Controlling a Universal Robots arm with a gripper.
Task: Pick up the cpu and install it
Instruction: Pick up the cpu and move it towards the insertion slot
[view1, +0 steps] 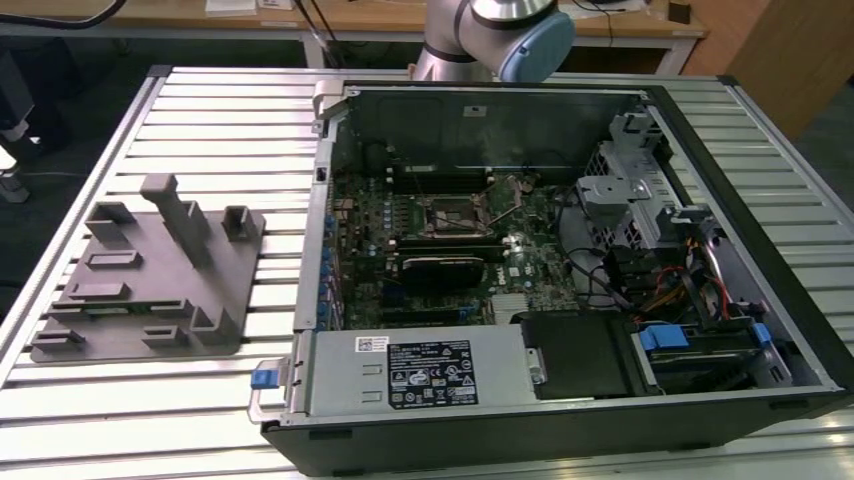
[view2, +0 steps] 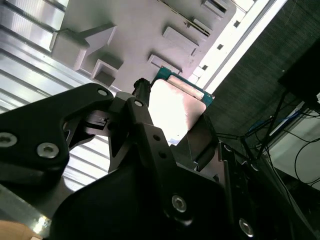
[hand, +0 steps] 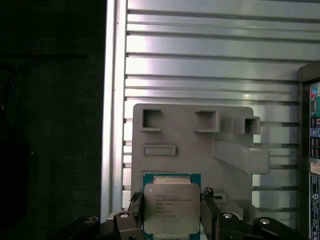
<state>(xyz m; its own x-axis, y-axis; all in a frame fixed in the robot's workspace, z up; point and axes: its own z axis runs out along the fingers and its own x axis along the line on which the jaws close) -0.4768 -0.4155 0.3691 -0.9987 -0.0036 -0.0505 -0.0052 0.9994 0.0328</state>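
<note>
Your gripper (hand: 172, 204) is clamped on the cpu (hand: 171, 217) by two opposite edges, above the grey fixture (hand: 195, 150). Hold the chip level and do not squeeze harder.

Open computer case (view1: 534, 445) on a slatted metal table (view1: 227, 110), exterior view.
A grey moulded fixture (view1: 147, 290) lies at the frame's left, beside the case. Inside, a motherboard (view1: 354, 270) sits centre, with a labelled silver power supply (view1: 414, 372) below it.

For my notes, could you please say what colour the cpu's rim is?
Teal-green on the cpu, clearest in the first wrist view.
</note>
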